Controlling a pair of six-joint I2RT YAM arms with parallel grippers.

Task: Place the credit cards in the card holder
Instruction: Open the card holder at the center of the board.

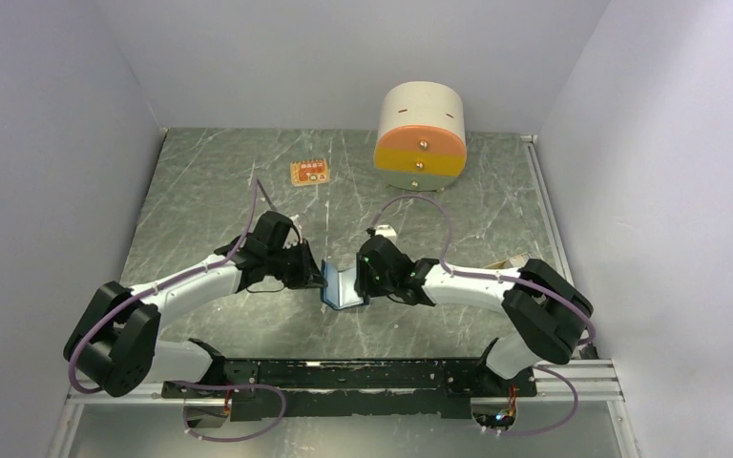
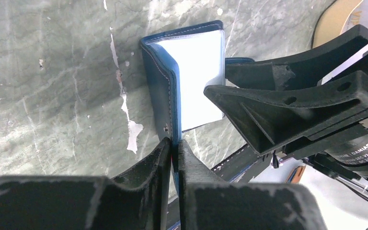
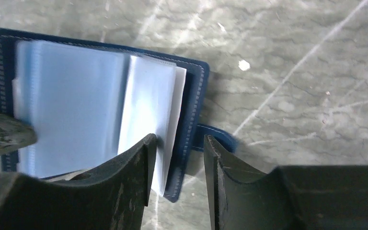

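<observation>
The left gripper is pinching with jaws together on the navy cover's lower edge, at the bottom centre of its own view, holding the holder open. The right gripper is sitting with jaws partly apart, straddling the opposite cover edge beside the snap tab. One of its fingers is lying over the clear sleeves (whether it is pressing them, I cannot tell). The holder is sitting at the centre of the top view, between both wrists. It is looking light and floppy, with slippery sleeves, so the stitched cover edges are the places to grip. What seems a tan card is showing at the upper right of the left wrist view, well apart.
</observation>
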